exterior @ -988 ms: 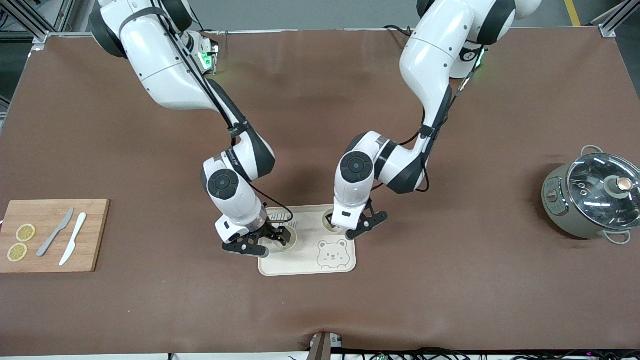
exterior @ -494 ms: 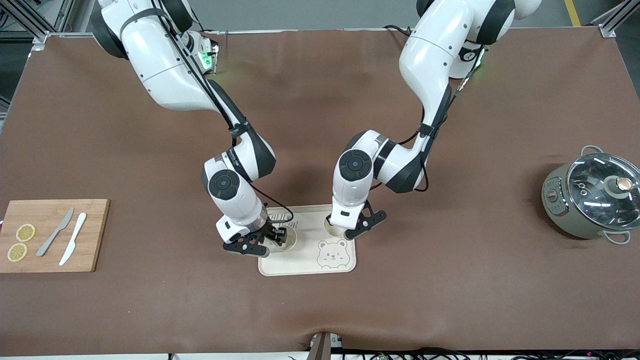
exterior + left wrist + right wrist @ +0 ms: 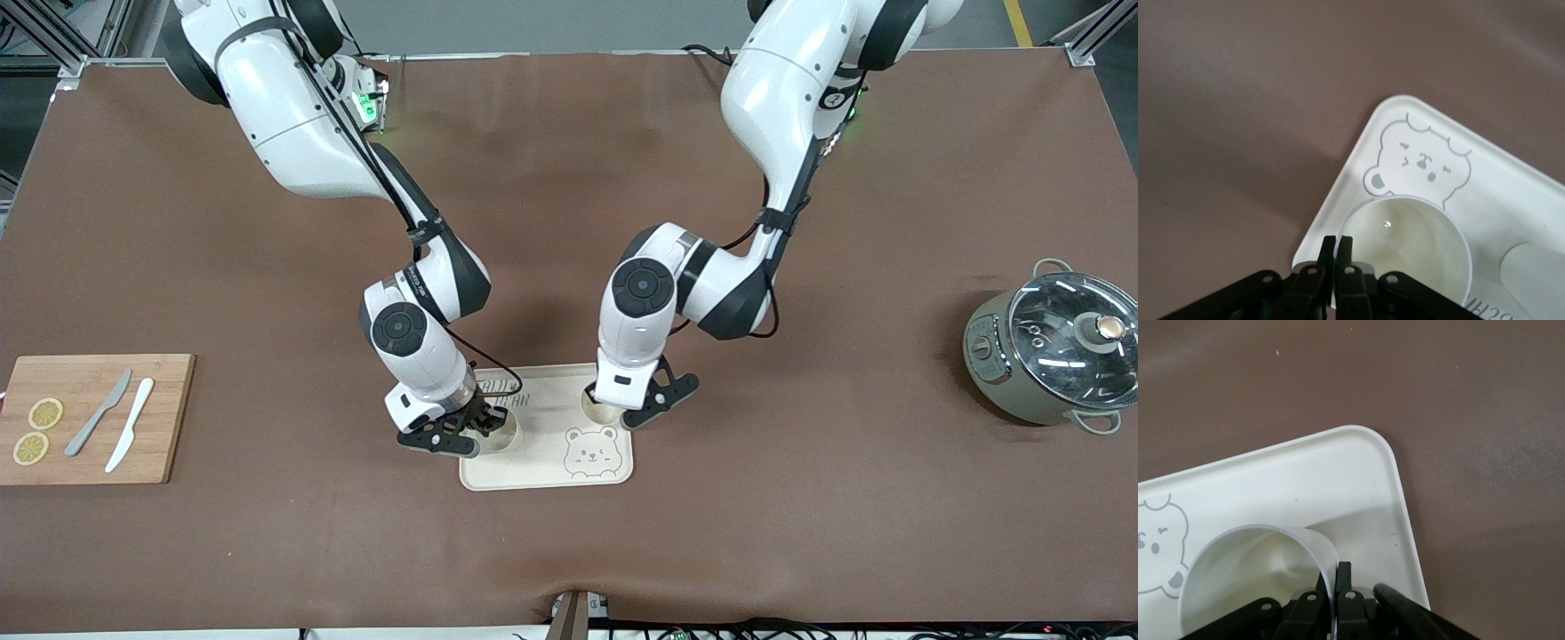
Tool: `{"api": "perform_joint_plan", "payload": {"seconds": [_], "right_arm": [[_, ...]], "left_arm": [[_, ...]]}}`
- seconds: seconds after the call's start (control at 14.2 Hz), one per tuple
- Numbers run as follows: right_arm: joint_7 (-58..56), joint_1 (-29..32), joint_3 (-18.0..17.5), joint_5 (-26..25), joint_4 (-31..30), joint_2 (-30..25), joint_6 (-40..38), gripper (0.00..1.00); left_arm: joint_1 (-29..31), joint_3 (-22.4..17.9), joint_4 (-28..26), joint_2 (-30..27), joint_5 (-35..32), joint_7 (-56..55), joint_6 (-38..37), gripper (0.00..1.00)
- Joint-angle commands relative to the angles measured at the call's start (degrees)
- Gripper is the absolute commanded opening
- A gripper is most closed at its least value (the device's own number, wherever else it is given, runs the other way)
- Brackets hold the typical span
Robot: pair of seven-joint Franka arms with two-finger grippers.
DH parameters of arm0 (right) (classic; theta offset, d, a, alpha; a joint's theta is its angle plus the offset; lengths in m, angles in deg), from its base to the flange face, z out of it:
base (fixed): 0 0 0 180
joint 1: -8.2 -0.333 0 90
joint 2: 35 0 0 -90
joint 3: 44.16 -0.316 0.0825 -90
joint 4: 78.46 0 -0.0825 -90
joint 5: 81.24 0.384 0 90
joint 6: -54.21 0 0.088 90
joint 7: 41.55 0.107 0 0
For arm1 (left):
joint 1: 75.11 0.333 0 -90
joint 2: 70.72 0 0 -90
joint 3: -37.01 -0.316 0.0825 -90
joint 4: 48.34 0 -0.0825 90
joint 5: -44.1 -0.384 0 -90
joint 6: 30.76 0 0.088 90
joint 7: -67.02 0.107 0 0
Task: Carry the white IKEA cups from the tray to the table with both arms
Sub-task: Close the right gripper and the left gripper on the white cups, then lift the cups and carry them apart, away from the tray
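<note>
A cream tray with a bear drawing lies mid-table. My right gripper is shut on the rim of a white IKEA cup at the tray's corner toward the right arm's end. In the right wrist view the fingers pinch the cup's wall over the tray. My left gripper is shut on the rim of the other cup at the tray's edge farther from the camera, above the bear. The left wrist view shows that cup, upright, pinched by the fingers, just above the tray.
A wooden cutting board with two lemon slices and two knives lies at the right arm's end. A grey pot with a glass lid stands at the left arm's end. A brown mat covers the table.
The right gripper has come down slightly toward the tray, and the left one has risen with its cup. The left arm's wrist has shifted a little toward the left arm's end. Both grippers have closed.
</note>
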Motion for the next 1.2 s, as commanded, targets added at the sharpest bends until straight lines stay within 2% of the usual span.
{"api": "perform_joint_plan", "payload": {"seconds": [0.0, 0.28, 0.42, 0.64, 0.85, 1.13], "right_arm": [[1.75, -0.58, 0.54, -1.31, 1.44, 0.96, -0.13, 0.00], [1.75, -0.50, 0.45, -0.96, 1.62, -1.14, -1.79, 0.00], [1.40, 0.64, 0.36, -0.52, 1.96, -3.25, -8.00, 0.00], [-0.96, 2.75, 0.01, -0.52, 6.18, -7.12, -19.43, 0.00], [-12.36, 7.83, -0.08, 0.27, 6.10, -11.95, -25.42, 0.00], [-29.23, 15.13, 0.01, 0.71, 6.10, -15.65, -31.50, 0.00]], "left_arm": [[1.93, -0.32, -0.85, -3.58, 0.42, 0.27, -2.62, 0.00], [4.74, -0.41, -1.47, -5.44, 0.07, 3.25, -3.68, 0.00], [7.46, -0.41, -1.73, -6.58, 0.07, 7.46, -6.22, 0.00], [11.68, -0.41, -2.08, -7.37, 0.07, 13.70, -8.43, 0.00], [15.46, -0.41, -2.35, -7.37, 0.07, 18.28, -8.78, 0.00], [20.21, -0.50, -3.40, -7.28, -0.28, 23.47, -8.78, 0.00]]}}
